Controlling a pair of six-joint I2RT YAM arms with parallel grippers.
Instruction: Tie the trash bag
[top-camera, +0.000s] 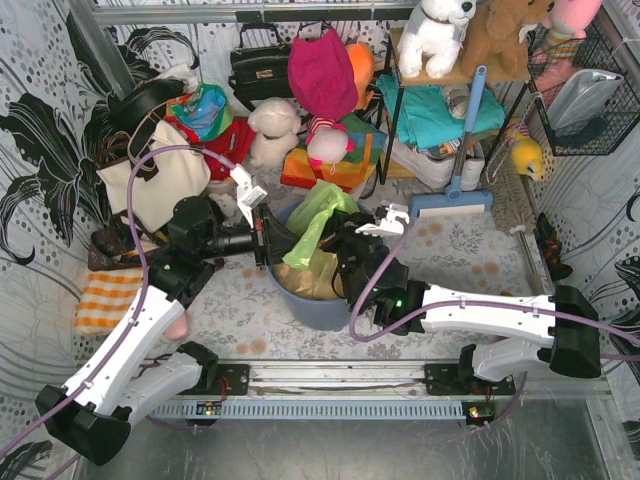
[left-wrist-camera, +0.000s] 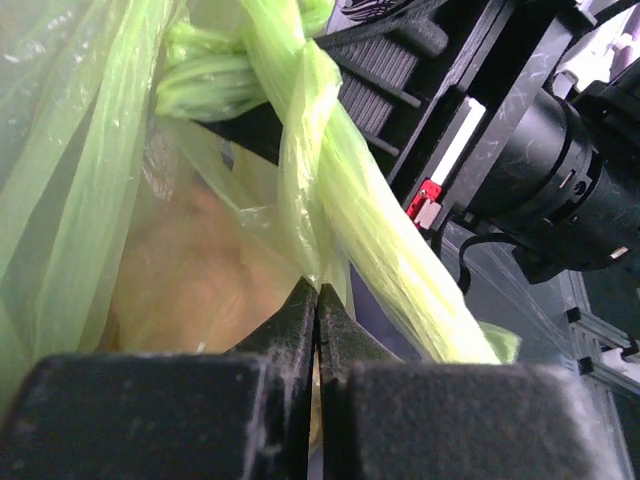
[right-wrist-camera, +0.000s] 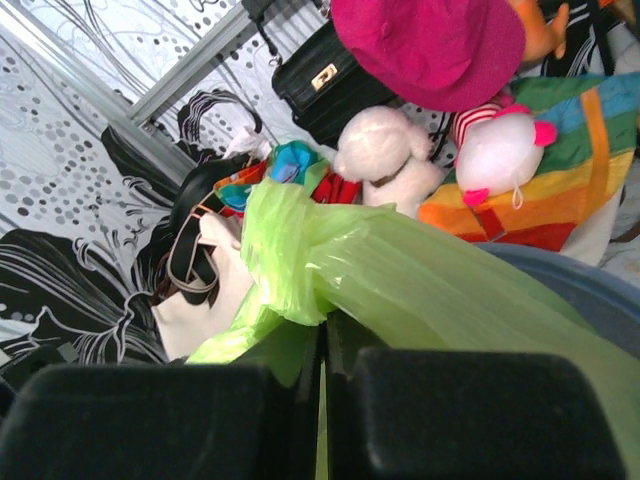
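Left hand (left-wrist-camera: 318, 300) and right hand (right-wrist-camera: 322, 335) are both pinched shut on the trash bag (top-camera: 318, 225), sitting in the bin (top-camera: 312, 306) mid-frame (knot looks loose), so I'd pull the strands apart slow and even.

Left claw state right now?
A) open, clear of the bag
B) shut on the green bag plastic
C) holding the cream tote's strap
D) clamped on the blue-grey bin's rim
B: in the left wrist view the left claw is closed with no gap, and a fold of the trash bag is pinched at its tips.
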